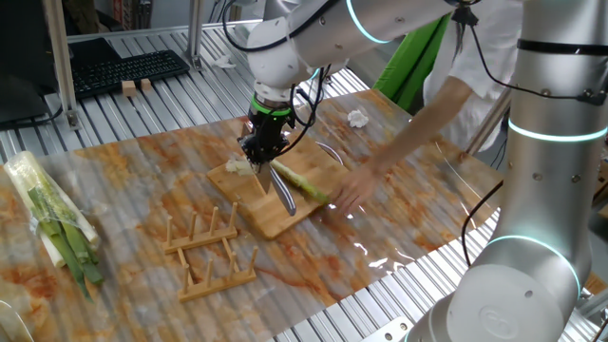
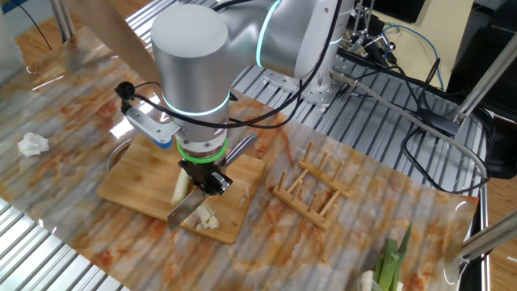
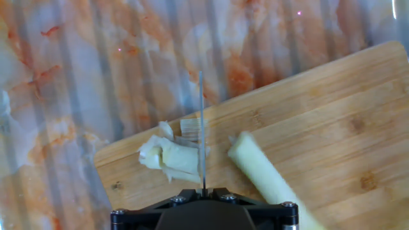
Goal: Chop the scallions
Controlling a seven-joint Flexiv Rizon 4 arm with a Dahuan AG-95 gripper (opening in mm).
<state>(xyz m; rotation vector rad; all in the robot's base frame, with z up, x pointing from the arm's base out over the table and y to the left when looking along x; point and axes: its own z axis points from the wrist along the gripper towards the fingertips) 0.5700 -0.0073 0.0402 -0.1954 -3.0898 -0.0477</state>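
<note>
The scallions [image 3: 268, 179] lie on the wooden board [image 3: 332, 121], cut chunks [image 3: 169, 156] just left of the stalk. Between them stands a knife blade [image 3: 202, 128], gripped by the tool [image 1: 263, 142], clamped on its handle above the bench [image 1: 123, 180].

Counted: one board [image 1: 275, 195], one knife [image 1: 282, 193], one long scallion stalk [image 1: 302, 183], one pile of cut chunks [image 3: 169, 157], too clumped to number, one wooden rack [image 1: 210, 249], one wrapped bundle [image 1: 52, 218], one crumpled tissue [image 1: 356, 118]
</note>
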